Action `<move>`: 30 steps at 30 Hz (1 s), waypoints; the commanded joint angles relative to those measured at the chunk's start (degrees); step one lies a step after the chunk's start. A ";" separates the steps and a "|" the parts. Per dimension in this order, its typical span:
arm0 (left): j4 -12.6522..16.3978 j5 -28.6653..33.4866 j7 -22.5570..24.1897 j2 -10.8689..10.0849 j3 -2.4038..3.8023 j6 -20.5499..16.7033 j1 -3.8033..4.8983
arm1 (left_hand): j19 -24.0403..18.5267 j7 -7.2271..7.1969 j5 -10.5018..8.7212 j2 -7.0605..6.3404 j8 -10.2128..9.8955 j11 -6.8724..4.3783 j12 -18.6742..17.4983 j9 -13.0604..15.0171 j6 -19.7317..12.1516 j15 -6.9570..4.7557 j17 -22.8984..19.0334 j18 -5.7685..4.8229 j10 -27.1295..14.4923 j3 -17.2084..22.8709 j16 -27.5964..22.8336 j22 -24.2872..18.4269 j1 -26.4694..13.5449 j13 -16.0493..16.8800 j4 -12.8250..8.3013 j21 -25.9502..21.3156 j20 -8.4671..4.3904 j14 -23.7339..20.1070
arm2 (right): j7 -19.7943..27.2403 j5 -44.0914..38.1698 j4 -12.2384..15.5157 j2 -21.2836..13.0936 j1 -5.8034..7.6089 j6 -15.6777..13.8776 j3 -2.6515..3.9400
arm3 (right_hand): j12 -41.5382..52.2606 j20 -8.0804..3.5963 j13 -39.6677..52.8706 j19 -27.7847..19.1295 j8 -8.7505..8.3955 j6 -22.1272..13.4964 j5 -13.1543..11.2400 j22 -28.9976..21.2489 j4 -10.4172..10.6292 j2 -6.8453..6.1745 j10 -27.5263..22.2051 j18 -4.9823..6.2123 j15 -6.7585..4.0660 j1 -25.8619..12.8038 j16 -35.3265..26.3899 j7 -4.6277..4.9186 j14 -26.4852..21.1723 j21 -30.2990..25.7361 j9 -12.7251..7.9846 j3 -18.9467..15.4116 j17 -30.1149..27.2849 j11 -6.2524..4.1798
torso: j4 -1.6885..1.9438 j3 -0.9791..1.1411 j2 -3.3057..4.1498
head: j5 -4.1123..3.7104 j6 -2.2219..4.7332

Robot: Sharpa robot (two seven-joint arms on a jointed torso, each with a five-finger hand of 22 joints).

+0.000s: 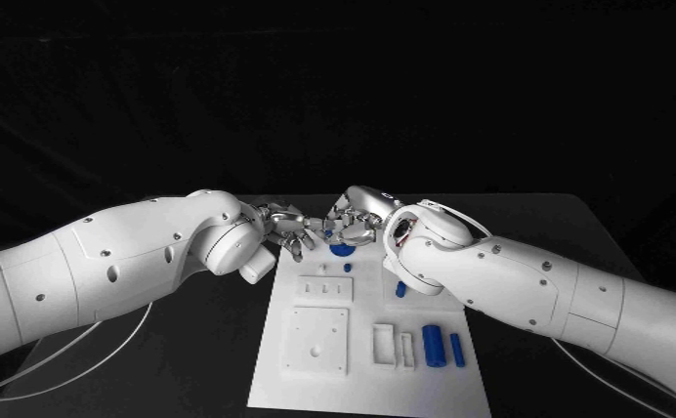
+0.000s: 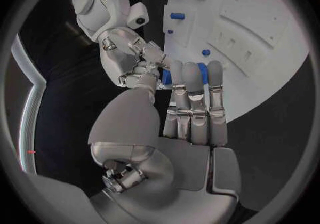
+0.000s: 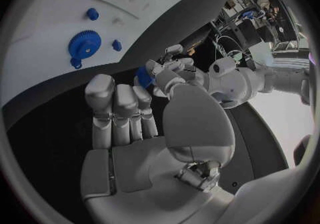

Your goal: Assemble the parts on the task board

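Observation:
Over the far end of the white task board [image 1: 369,379] my two hands meet fingertip to fingertip. The left hand [image 1: 289,229] [image 2: 190,112] and the right hand [image 1: 356,219] [image 3: 133,122] both pinch one small blue part [image 1: 327,234] [image 2: 165,78] [image 3: 143,77] between thumb and finger. Just below them a blue gear [image 1: 345,250] [image 3: 85,44] lies on the board, with a small blue peg [image 1: 348,268] [image 3: 117,45] beside it. Another blue piece [image 1: 401,289] [image 2: 176,16] sits mid-board by my right forearm. Two blue cylinders [image 1: 443,347] lie near the board's front right.
White raised blocks [image 1: 317,340] and a slotted plate [image 1: 324,287] stand on the board's left half, with white bars [image 1: 392,344] near the cylinders. Black table [image 1: 169,369] lies on both sides of the board. My right forearm [image 1: 522,286] hangs over the board's right edge.

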 commanded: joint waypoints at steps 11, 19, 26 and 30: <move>-0.47 -0.51 0.02 1.03 0.06 0.23 0.07 | 0.41 -0.13 -0.40 -0.30 0.23 -0.35 -0.30 0.73 -0.30 -0.17 -0.08 -0.64 2.89 0.02 -0.24 0.53 0.37 0.00 0.21 -0.60 -0.08 -0.04 | 0.01 0.22 0.64 0.16 -0.02 1.05 -0.04 | -0.30 -0.52 -0.04 1.78 0.40 0.43 0.27 5.94 -0.15 0.83 -0.04 -0.43 -0.29 -0.15 -0.16 0.02 0.12 0.39 0.12 -0.15 -0.02 -0.33 | -0.01 0.01 0.04 | 0.01 -0.08; -1.10 -0.35 -0.53 1.37 0.05 1.07 0.05 | 0.40 -0.04 -1.17 -0.43 0.22 -0.30 -0.41 0.69 -0.48 -0.13 -0.12 -0.67 2.89 -0.12 -0.25 0.99 0.35 -0.01 0.08 -0.93 -0.05 -0.15 | 0.03 0.39 0.97 0.08 -0.02 1.01 -0.04 | -0.30 -0.54 -0.02 1.80 0.40 0.46 0.37 5.97 -0.27 0.96 -0.03 -0.44 -0.30 -0.11 -0.18 0.01 0.11 0.49 0.12 -0.20 -0.04 -0.34 | 0.01 0.01 0.08 | 0.00 -0.34; -1.48 -0.65 -0.76 1.55 0.05 1.23 0.04 | 0.44 0.06 -3.59 -0.47 0.20 -0.23 -0.49 0.45 -0.58 -0.08 -0.19 -0.64 2.89 -0.07 -0.29 1.36 0.17 0.00 0.22 -1.24 0.00 -0.18 | 0.02 0.48 1.21 0.09 -0.02 1.19 -0.04 | -0.30 -0.54 -0.02 1.81 0.40 0.45 0.37 5.97 -0.28 0.96 -0.03 -0.44 -0.30 -0.12 -0.18 0.01 0.11 0.50 0.12 -0.21 -0.04 -0.34 | -0.02 0.03 0.01 | -0.06 -0.49; -1.60 -0.72 -0.74 1.64 0.05 1.36 0.03 | 0.48 0.02 -3.44 0.15 0.21 -0.23 -0.56 0.31 -0.58 -0.08 -0.22 -0.65 2.88 0.01 -0.29 1.61 0.45 0.00 -0.30 -1.44 0.01 -0.18 | -0.05 0.50 1.21 0.11 -0.02 1.37 -0.04 | -0.30 -0.54 -0.01 1.82 0.40 0.45 0.47 5.97 -0.41 1.04 -0.02 -0.45 -0.30 -0.18 -0.18 0.03 0.11 0.52 0.12 -0.26 -0.03 -0.33 | -0.02 0.00 -0.02 | -0.06 -0.50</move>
